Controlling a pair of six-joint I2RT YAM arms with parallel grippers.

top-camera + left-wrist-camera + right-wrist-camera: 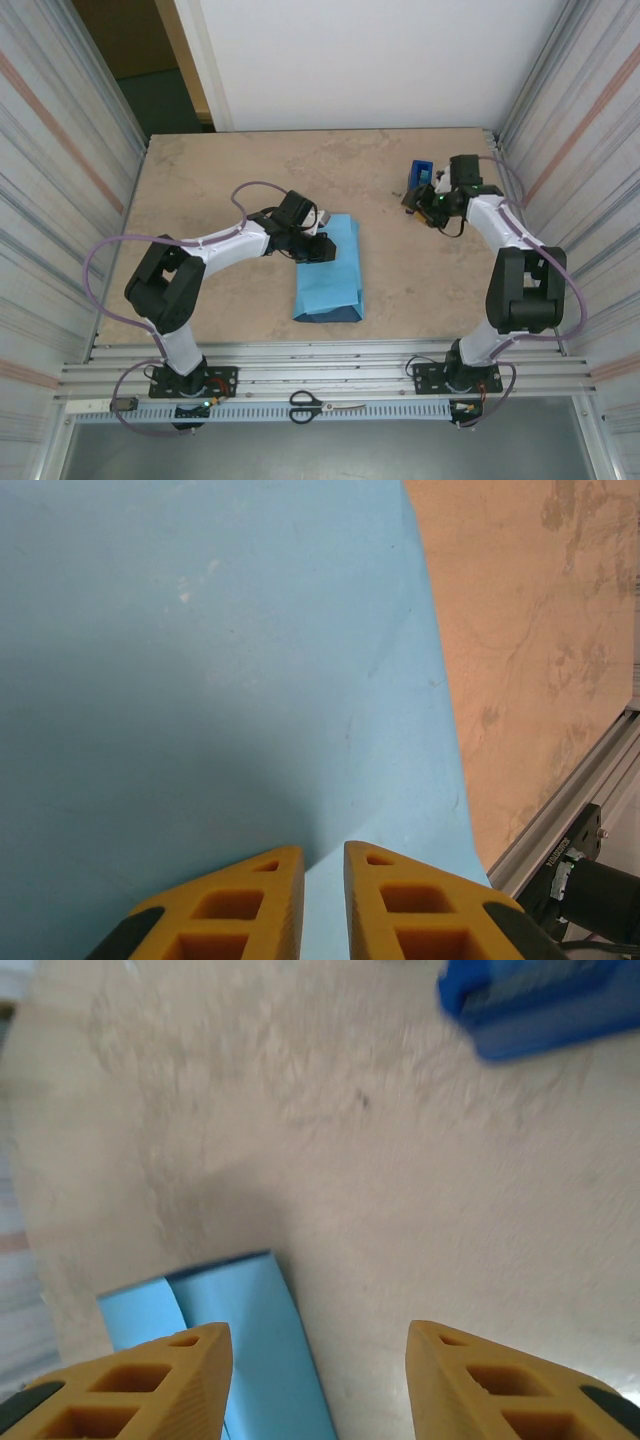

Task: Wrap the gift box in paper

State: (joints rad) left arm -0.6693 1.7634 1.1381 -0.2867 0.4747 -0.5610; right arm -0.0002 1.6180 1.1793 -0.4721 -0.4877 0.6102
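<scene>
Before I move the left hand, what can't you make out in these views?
Gift box: the folded paper covers whatever lies under it, top view.
Left hand grip: fingers nearly together over the paper in the left wrist view; a pinch cannot be confirmed.
Tape dispenser: blurred and cut by the top edge, right wrist view.
</scene>
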